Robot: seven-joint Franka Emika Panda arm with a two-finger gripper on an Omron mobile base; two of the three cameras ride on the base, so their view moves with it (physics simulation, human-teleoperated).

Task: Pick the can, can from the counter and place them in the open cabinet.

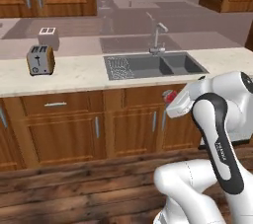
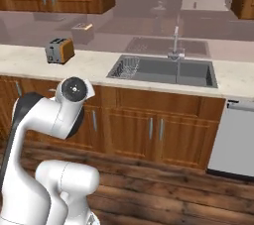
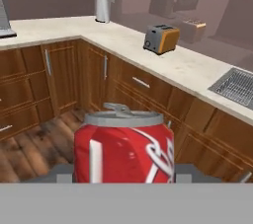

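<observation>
Item 1. My end effector: closed around a red can with grey-white markings and a silver top. The can stands upright between my fingers, whose tips are hidden behind it. In the left base view a patch of red can peeks out just beyond my white wrist, level with the drawer fronts below the sink.

Item 2. Worktop: cream speckled stone, running ahead of and above my end effector and turning a corner to my far left. The can I carry is off it, in the air over the wooden floor.

Item 3. Toaster: silver and orange, on the worktop, ahead of my end effector and above it. Also seen on the worktop in the left base view and the right base view.

Item 4. Sink: dark grey double basin set into the worktop, with a faucet behind it. A corner of it lies to the upper right of my end effector.

Item 5. White paper towel roll: on the worktop near the corner, far ahead and slightly left.

Item 6. Brown drawers and doors with silver handles: below the worktop, ahead of my end effector.

Item 7. Dishwasher: grey front, right of the sink unit.
</observation>
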